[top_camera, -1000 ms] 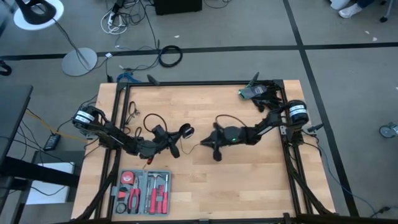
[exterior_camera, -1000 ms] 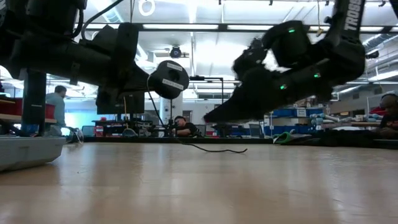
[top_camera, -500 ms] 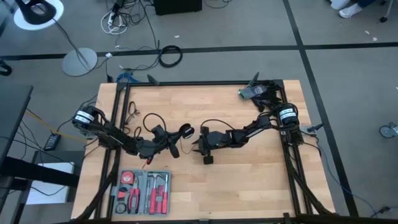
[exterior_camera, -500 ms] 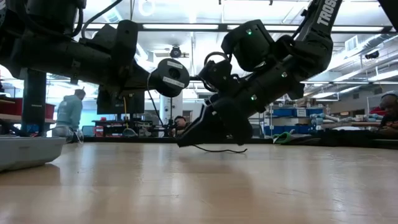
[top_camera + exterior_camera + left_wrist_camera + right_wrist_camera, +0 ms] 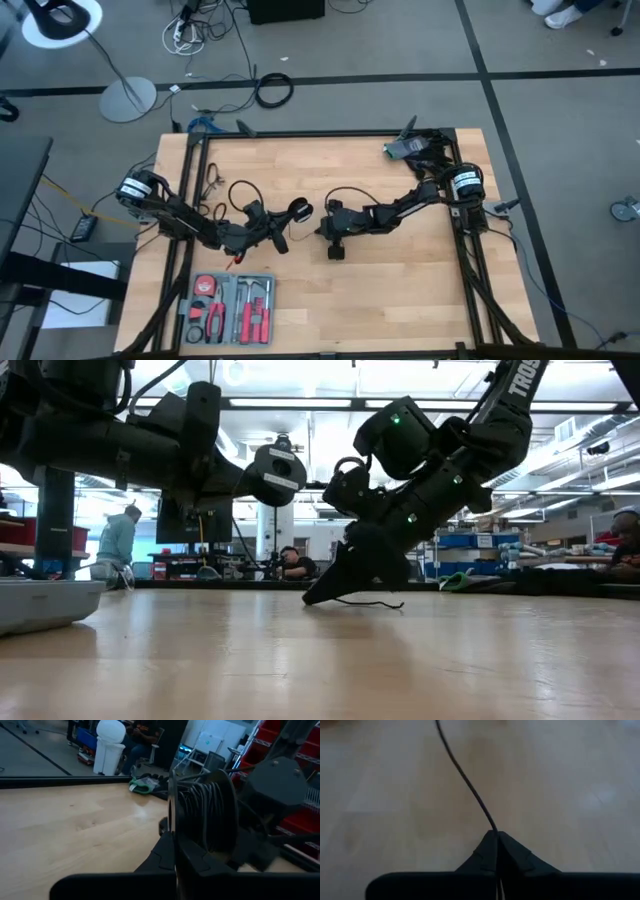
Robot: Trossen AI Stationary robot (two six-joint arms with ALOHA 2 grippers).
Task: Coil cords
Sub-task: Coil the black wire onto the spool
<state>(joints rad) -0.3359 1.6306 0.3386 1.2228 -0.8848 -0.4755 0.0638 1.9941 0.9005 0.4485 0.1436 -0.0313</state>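
Observation:
The cords are one thin black cord (image 5: 465,780) and the round black puck (image 5: 298,210) it is wound on, whose windings show in the left wrist view (image 5: 207,812). My left gripper (image 5: 287,220) is shut on the puck and holds it above the table's middle (image 5: 278,472). A loose loop of cord (image 5: 240,190) lies behind the left arm. My right gripper (image 5: 321,232) is just right of the puck, tipped down with its tips at the tabletop (image 5: 312,600), shut on the cord. A stretch of cord (image 5: 370,603) lies on the wood beside it. My left gripper pinches the thin rim of the puck's flange (image 5: 170,822) between its two fingers, coming in level from the table's left. The puck stands on edge, lifted clear of the table. My right gripper pinches the cord (image 5: 493,828) between its fingertips, slanting down from the table's right. The cord runs away from the tips along the wood.
A grey tool tray (image 5: 230,308) with red-handled tools stands at the near left, also seen in the low view (image 5: 45,605). A green and black object (image 5: 412,150) lies at the far right corner. People show in the room beyond the table.
My right gripper has gone toward the table's left, toward the puck, tipping downward and sinking to the tabletop. It opened on the way, then shut on the cord lying there.

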